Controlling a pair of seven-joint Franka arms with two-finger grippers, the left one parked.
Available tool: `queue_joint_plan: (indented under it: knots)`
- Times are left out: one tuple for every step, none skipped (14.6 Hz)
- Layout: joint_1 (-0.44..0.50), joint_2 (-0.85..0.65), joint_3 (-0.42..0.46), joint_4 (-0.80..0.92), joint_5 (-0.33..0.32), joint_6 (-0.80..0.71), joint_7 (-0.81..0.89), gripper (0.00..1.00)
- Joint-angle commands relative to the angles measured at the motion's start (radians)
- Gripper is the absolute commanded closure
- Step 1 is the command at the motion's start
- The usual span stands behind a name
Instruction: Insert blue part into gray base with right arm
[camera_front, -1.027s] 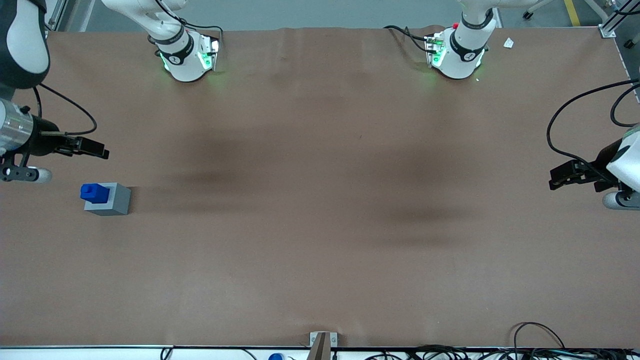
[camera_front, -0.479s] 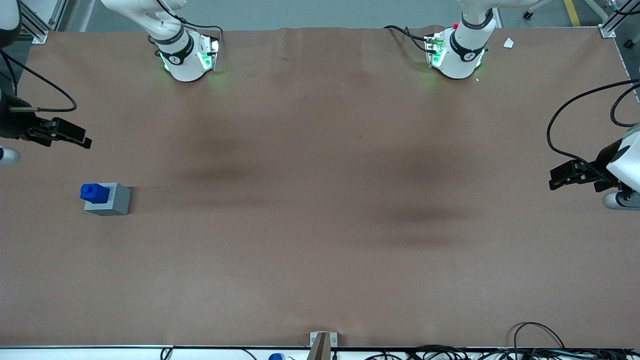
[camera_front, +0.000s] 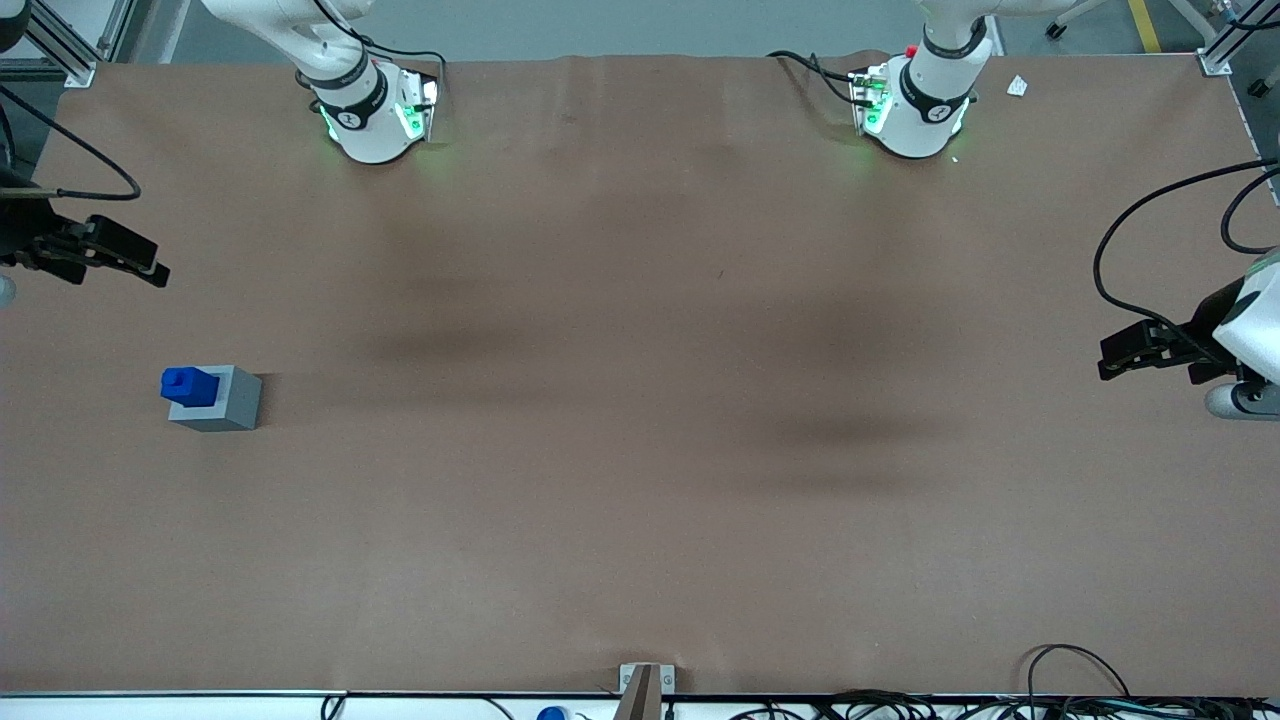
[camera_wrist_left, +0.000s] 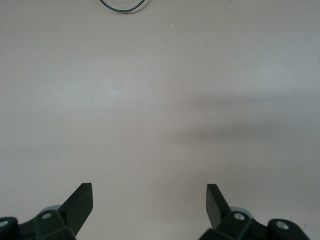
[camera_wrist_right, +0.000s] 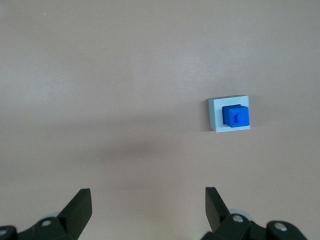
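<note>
Blue part (camera_front: 189, 386) sits in gray base (camera_front: 222, 400), frame's left; we judge it light, rigid, grippable by its stub. Claw (camera_wrist_right: 147, 207) released, empty, well apart.

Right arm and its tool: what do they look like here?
The right arm is white with a black band near its green-lit base. Its tool, above the table's working-arm end, is black with two wedge-shaped fingers, set open, and trails a thin black cable.

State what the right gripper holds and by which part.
Nothing. The gripper is open and empty, above the table and apart from the blue part, which sits in the gray base.
</note>
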Motion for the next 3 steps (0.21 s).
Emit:
queue_joint_plan:
  knots:
    - [0.030, -0.034, -0.001, -0.027, -0.042, 0.011, 0.000, 0.00]
    - [0.030, -0.037, -0.001, -0.033, -0.041, 0.020, 0.000, 0.00]
    - [0.030, -0.048, -0.001, -0.050, -0.041, 0.029, 0.000, 0.00]
